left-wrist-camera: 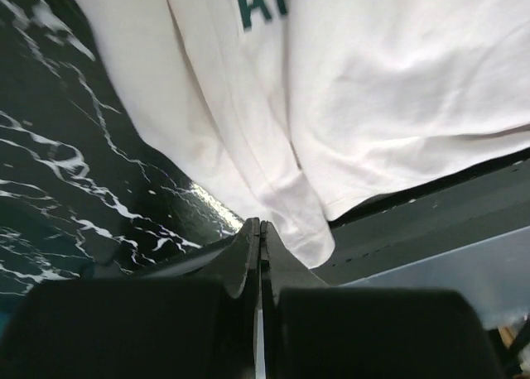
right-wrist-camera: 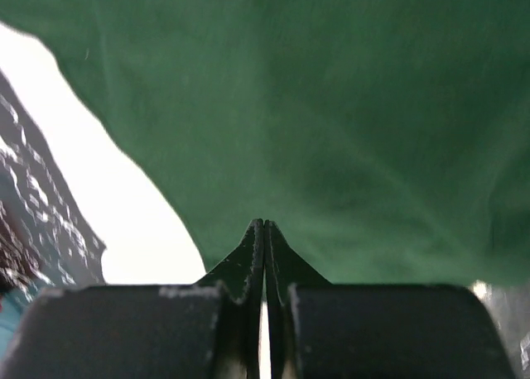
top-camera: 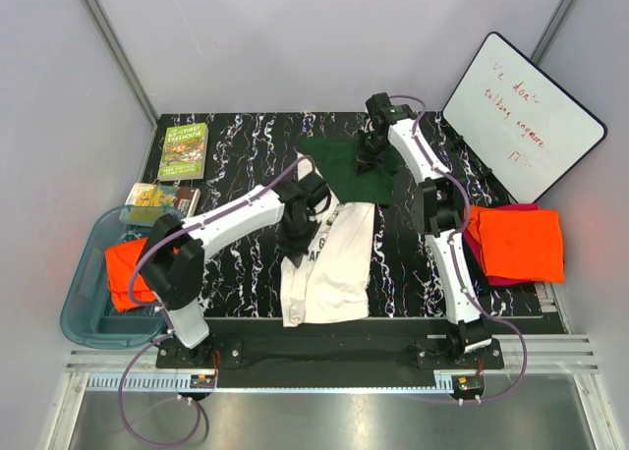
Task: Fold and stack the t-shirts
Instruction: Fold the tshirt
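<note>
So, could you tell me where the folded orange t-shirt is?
In the top view, the folded orange t-shirt lies at the table's right edge, just right of the right arm, in front of the whiteboard.

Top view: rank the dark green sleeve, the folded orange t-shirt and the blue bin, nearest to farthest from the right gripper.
1. dark green sleeve, right at the right gripper, table's far middle.
2. folded orange t-shirt, right side.
3. blue bin, far left.

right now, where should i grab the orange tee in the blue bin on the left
Probably best to pinch a top fold of the orange tee, coming straight down from above. It lies bunched inside the blue bin, whose walls would block a sideways approach.
</note>
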### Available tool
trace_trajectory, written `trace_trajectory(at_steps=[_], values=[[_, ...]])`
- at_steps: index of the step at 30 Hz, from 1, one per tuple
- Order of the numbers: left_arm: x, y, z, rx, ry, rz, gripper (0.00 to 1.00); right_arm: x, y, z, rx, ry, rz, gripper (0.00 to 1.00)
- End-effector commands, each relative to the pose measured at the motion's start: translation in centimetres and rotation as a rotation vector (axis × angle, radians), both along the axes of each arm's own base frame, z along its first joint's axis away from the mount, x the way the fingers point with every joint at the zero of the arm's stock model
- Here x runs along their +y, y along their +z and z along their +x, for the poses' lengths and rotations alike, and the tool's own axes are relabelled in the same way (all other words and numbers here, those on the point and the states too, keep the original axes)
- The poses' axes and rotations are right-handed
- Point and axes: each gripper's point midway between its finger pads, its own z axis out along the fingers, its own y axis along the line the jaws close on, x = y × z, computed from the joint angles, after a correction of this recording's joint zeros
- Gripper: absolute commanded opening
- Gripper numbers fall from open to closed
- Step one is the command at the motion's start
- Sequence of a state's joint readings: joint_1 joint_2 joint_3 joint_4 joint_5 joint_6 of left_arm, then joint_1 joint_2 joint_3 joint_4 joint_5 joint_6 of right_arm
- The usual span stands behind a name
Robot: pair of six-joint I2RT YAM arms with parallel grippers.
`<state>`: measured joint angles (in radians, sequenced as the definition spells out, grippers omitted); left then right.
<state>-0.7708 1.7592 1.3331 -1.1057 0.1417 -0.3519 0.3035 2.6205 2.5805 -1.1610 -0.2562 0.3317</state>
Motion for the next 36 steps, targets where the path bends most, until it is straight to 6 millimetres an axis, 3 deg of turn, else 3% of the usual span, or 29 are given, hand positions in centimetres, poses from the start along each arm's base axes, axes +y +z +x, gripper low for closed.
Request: trace_trajectory(at_steps=[1, 5, 10, 15, 19, 21, 23, 24, 25, 26, 27, 28, 29, 30, 31, 32, 33, 34, 35, 36], values=[[-1.1, 4.9, 4.6, -0.233, 0.046, -0.062, 0.00, 0.3, 0.2, 2.4, -0.051, -0.056, 0.045, 0.01], [-0.9, 7.2, 7.1, -0.338, 0.134, -0.066, 0.00, 0.1, -2.2, 3.0, -0.037, -0.080, 0.022, 0.01], [-0.6, 10.8, 8.8, -0.441, 0.222, -0.126, 0.00, 0.0, -3.0, 5.2, -0.103, -0.110, 0.010, 0.01], [0.1, 10.5, 8.1, -0.435, 0.237, -0.120, 0.00, -1.2, -3.4, 8.5, -0.212, -0.165, -0.008, 0.04], [0.7, 10.4, 7.4, -0.428, 0.261, -0.117, 0.00, -2.0, -1.7, 11.2, -0.325, -0.165, 0.027, 0.06], [0.9, 10.2, 7.2, -0.426, 0.274, -0.112, 0.00, -2.7, 0.7, 11.9, -0.361, -0.160, 0.070, 0.07], [1.0, 10.0, 7.1, -0.430, 0.283, -0.115, 0.00, -3.0, 4.8, 12.0, -0.413, -0.153, 0.111, 0.08], [1.1, 9.9, 7.1, -0.431, 0.281, -0.116, 0.00, -3.4, 5.6, 11.7, -0.414, -0.149, 0.111, 0.09], [1.0, 9.9, 7.1, -0.432, 0.280, -0.119, 0.00, -3.4, 9.8, 11.1, -0.466, -0.137, 0.132, 0.10], [1.0, 9.7, 7.1, -0.436, 0.273, -0.122, 0.00, -3.6, 11.5, 10.6, -0.482, -0.131, 0.133, 0.11], [1.0, 9.6, 7.1, -0.436, 0.268, -0.120, 0.00, -3.7, 11.1, 9.3, -0.437, -0.126, 0.126, 0.16], [1.0, 9.4, 7.2, -0.435, 0.265, -0.114, 0.01, -3.4, 15.8, 7.5, -0.481, -0.105, 0.168, 0.25], [1.2, 9.0, 7.3, -0.440, 0.259, -0.105, 0.05, -3.2, 16.8, 6.2, -0.471, -0.091, 0.175, 0.31], [1.2, 8.8, 7.3, -0.443, 0.254, -0.102, 0.11, -3.2, 14.9, 3.7, -0.383, -0.072, 0.147, 0.50], [1.3, 8.7, 7.4, -0.447, 0.244, -0.098, 0.33, -2.5, 18.1, 1.1, -0.402, -0.030, 0.174, 0.58], [1.4, 8.3, 7.5, -0.450, 0.243, -0.093, 0.50, -2.0, 18.1, -0.8, -0.367, -0.004, 0.180, 0.66], [1.5, 8.2, 7.7, -0.460, 0.243, -0.089, 0.64, -1.9, 15.7, -3.6, -0.254, 0.005, 0.164, 0.75], [1.6, 8.0, 7.9, -0.463, 0.241, -0.086, 0.77, -1.3, 17.8, -6.0, -0.265, 0.037, 0.198, 0.93], [1.7, 7.7, 8.1, -0.469, 0.244, -0.085, 0.96, 0.0, 17.5, -8.3, -0.235, 0.085, 0.208, 1.00], [2.0, 7.5, 8.4, -0.472, 0.256, -0.080, 0.99, 0.1, 15.2, -10.8, -0.160, 0.099, 0.184, 1.00]])
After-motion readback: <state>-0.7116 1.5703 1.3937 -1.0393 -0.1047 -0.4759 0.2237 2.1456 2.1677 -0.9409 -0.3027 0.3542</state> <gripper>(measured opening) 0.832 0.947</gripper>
